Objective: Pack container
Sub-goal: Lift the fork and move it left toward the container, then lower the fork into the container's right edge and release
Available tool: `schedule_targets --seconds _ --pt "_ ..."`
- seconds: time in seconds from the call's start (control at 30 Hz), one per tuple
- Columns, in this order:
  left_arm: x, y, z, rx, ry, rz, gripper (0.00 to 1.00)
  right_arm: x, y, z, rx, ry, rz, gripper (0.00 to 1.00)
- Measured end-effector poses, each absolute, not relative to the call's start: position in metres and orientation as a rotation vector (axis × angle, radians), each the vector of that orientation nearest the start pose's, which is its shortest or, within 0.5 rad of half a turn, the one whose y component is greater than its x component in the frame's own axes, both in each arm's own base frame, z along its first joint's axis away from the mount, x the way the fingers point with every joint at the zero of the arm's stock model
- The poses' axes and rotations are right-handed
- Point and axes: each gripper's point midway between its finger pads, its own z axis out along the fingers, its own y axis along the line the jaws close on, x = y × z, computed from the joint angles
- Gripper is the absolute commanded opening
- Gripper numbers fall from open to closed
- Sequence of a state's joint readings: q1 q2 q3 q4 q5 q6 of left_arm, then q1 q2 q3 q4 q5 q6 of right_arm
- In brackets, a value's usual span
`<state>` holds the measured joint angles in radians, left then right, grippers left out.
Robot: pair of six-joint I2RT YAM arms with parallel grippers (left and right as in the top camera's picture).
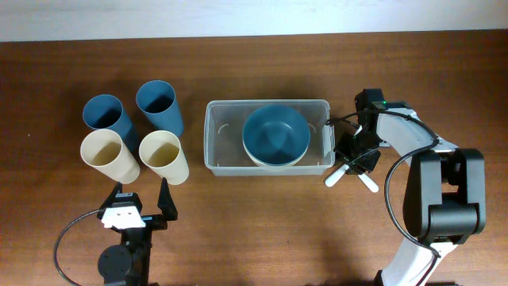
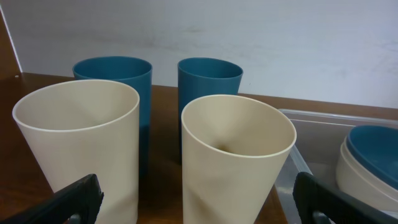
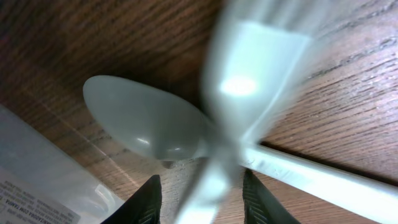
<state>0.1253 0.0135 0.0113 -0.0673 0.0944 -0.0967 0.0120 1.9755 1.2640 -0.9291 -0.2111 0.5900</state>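
Left pincer [image 1: 143,192]: open, at 8 o'clock of the clear rectangular plastic container [image 1: 214,144]. Right pincer [image 3: 202,190]: closing on white plastic spoons [image 3: 146,121] at its 4 o'clock.

Noted dark brown wood-grain table [image 1: 254,230], evenly lit. Saw plain pale wall [image 2: 280,37] behind far edge, faintly scuffed.
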Motion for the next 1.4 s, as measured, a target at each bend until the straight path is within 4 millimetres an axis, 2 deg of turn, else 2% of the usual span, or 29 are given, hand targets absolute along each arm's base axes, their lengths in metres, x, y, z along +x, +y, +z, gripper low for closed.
schedule_targets --seconds 0.1,0.3,0.4,0.53,0.87,1.13,1.27,1.4 --pt "0.246 0.015 0.159 -0.110 1.637 -0.056 1.00 0.332 0.040 0.000 0.944 3.114 0.298 0.33" --pt "0.246 0.015 0.159 -0.110 1.637 -0.056 1.00 0.336 0.040 -0.001 0.948 3.092 0.305 0.11" --pt "0.246 0.015 0.159 -0.110 1.637 -0.056 1.00 0.338 0.038 -0.001 0.952 3.084 0.308 0.07" --pt "0.246 0.015 0.159 -0.110 1.637 -0.056 1.00 0.338 0.034 -0.001 0.965 3.078 0.310 0.06" --pt "0.246 0.015 0.159 -0.110 1.637 -0.056 1.00 0.338 -0.002 0.000 1.047 3.043 0.340 0.04" --pt "0.246 0.015 0.159 -0.110 1.637 -0.056 1.00 0.327 -0.011 0.003 1.005 3.105 0.345 0.04" --pt "0.246 0.015 0.159 -0.110 1.637 -0.056 1.00 0.329 -0.012 0.012 0.941 3.141 0.346 0.04" --pt "0.246 0.015 0.159 -0.110 1.637 -0.056 1.00 0.342 -0.014 0.030 0.872 3.136 0.354 0.04"
